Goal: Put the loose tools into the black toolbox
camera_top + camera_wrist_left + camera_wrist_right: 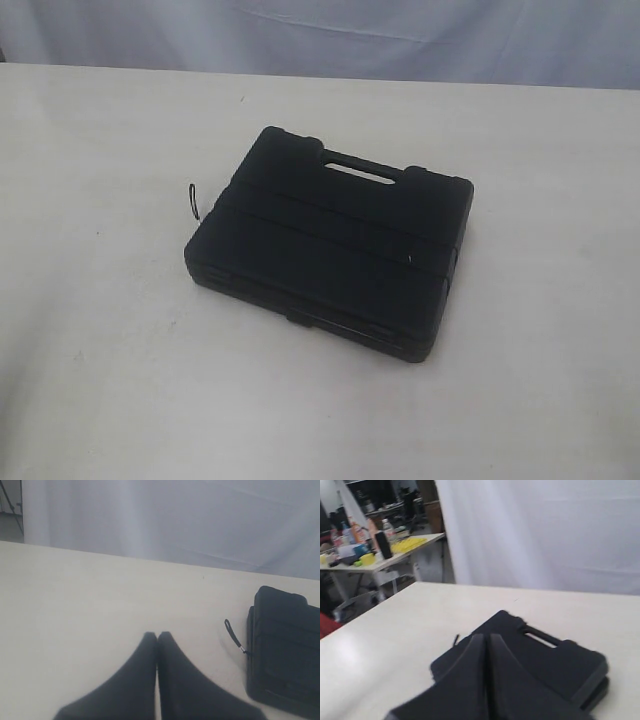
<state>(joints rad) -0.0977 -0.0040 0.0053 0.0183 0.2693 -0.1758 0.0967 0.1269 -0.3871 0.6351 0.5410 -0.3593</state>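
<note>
1. Exterior view: the black toolbox (330,255) lies closed mid-table (100,350), a black strap (192,200) sticking out at its side.
2. Left gripper (157,636): fingers pressed together, holding nothing.
3. Right gripper (486,637): likewise pinched together, empty.

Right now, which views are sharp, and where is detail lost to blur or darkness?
Exterior view: even, soft light, the black toolbox sharp enough but nearly featureless, faint shadow only. Left wrist view: the left hand is a blurred dark silhouette up close. Right wrist view: softest throughout, right hand and toolbox merging.

Pale tabletop (100,380) before a white curtain (420,35), cluttered workbench (380,560) beyond its edge, soft light.
</note>
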